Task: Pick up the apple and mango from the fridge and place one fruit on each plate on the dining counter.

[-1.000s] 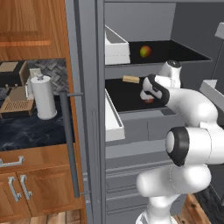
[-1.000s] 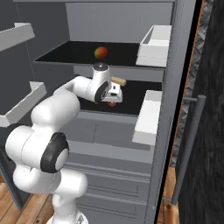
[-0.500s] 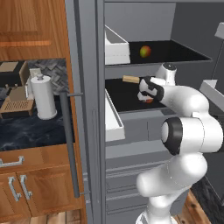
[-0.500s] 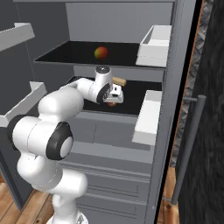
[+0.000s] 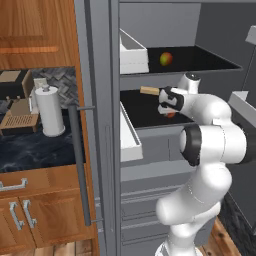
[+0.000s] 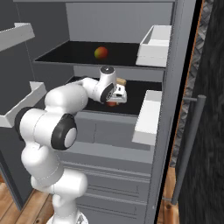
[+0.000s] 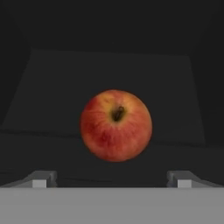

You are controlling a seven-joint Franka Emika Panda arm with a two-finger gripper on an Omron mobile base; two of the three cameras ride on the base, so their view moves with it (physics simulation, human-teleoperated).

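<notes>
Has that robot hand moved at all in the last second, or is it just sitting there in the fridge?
Yes. The hand has reached deeper along the lower shelf, away from the white door bin, toward the apple.

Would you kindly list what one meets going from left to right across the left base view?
Paper towel roll → fridge door handle → white door bin → mango.
</notes>
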